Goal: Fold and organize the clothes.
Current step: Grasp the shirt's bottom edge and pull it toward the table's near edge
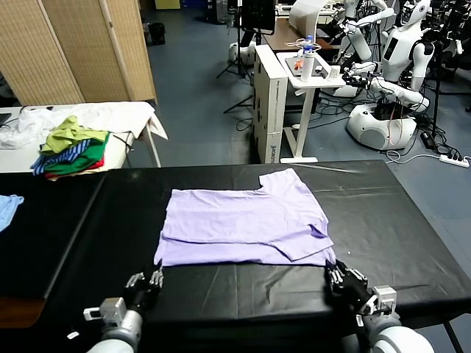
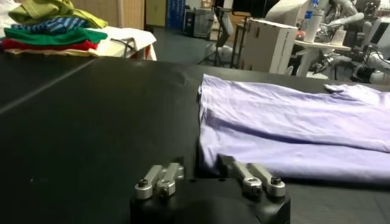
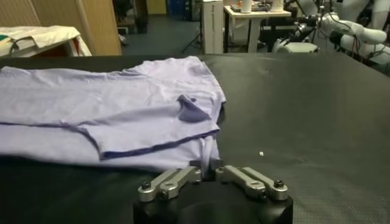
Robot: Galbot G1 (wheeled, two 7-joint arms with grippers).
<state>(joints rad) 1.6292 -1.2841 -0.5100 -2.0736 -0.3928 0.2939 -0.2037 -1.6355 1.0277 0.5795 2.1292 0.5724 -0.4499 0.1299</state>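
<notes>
The clothes (image 1: 243,220) are one light lavender T-shirt lying flat on the black table (image 1: 397,220). Its far part is folded toward me, and a sleeve lies on top at the right. My left gripper (image 1: 147,278) sits at the shirt's near left corner, closing on that corner (image 2: 204,164), with the shirt (image 2: 292,122) spreading away from it. My right gripper (image 1: 337,272) sits at the near right corner. In the right wrist view this gripper (image 3: 204,163) pinches a bunched fold of the hem, and the shirt (image 3: 91,103) stretches off behind it.
A pile of green, striped and red garments (image 1: 73,151) (image 2: 52,27) lies on a white table at the back left. A small light blue cloth (image 1: 7,206) rests at the black table's left end. Beyond the table stand a white desk (image 1: 309,73) and other robots (image 1: 397,66).
</notes>
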